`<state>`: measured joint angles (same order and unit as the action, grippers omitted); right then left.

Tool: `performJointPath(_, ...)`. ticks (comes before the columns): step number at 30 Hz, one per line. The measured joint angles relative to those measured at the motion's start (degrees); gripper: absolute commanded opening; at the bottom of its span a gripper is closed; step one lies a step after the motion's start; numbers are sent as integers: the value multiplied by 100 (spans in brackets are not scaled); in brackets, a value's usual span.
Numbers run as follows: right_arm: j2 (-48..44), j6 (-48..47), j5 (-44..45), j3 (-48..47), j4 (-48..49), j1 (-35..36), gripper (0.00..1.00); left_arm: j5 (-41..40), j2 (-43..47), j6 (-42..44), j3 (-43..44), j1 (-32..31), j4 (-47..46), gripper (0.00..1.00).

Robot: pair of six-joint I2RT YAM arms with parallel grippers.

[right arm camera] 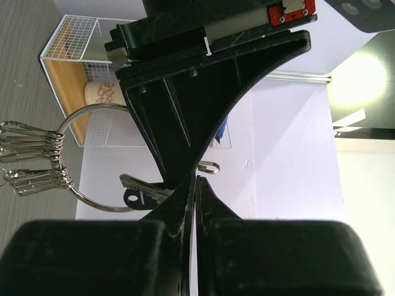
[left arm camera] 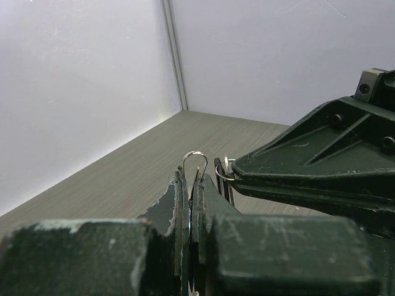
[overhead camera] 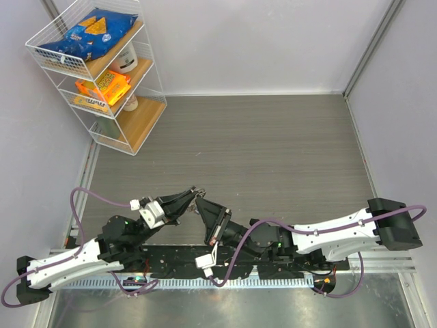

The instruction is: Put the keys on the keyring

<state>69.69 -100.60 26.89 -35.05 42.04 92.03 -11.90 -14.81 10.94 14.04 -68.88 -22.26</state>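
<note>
My two grippers meet tip to tip above the near middle of the table. The left gripper (overhead camera: pixel 195 194) (left arm camera: pixel 192 179) is shut on the keyring. A thin silvery wire loop (left arm camera: pixel 195 161) (right arm camera: pixel 208 166) pokes out past the tips. The right gripper (overhead camera: pixel 201 207) (right arm camera: pixel 195 182) is shut on a key with a dark head. The keyring (right arm camera: pixel 92 117) is a round wire loop hanging to its left, and a sliver of it (left arm camera: pixel 223 170) shows at the right fingers (left arm camera: pixel 296 169). Several silvery keys (right arm camera: pixel 34 148) hang on the ring.
A white wire shelf rack (overhead camera: pixel 102 75) (right arm camera: pixel 65 55) holding snack bags stands at the far left corner. Grey walls close the table on the left, back and right. The arm bases and a toothed rail (overhead camera: pixel 225 277) run along the near edge.
</note>
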Motion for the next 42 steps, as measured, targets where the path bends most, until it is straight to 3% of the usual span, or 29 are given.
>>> performJointPath(42, 31, 448, -286, -140, 92, 52, 6, 632, 275, 0, -111, 2, -111, 0)
